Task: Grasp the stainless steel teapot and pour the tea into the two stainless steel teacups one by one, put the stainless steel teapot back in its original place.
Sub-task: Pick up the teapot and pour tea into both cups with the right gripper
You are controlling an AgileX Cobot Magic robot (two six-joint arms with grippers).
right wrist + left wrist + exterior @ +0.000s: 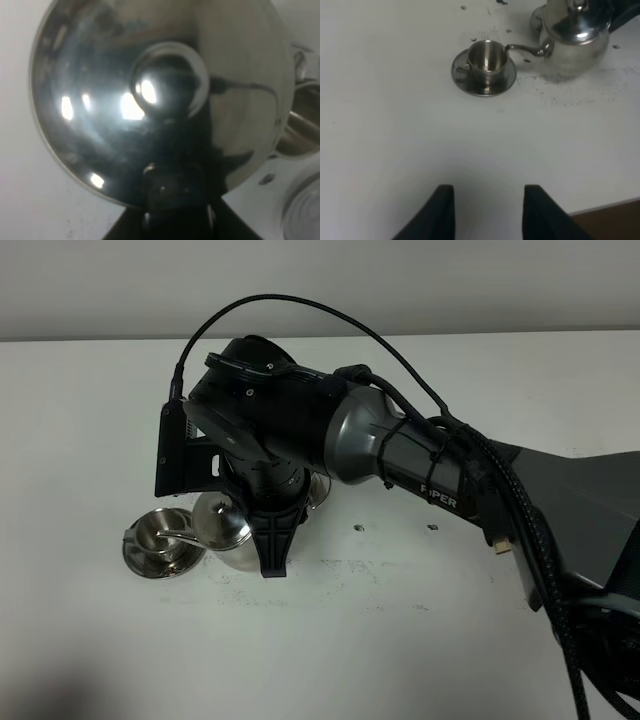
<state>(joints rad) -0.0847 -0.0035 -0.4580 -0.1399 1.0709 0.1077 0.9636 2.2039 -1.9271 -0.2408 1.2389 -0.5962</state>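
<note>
Stainless steel teapot sits directly beneath the right gripper, which is clamped on it; left gripper stands parted, empty.

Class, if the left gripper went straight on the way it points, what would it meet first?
Probably the bare table; the left gripper aims toward the teacup beyond, though depth is unclear.

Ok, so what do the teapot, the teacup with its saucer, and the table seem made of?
The teapot looks like polished metal, likely stainless steel: its mirror-like body throws bright highlights and reflections. The teacup and saucer have the same shiny steel look, duller inside the cup. The table is matt white and smooth with dark scuffs; painted or laminate, I cannot tell which.
</note>
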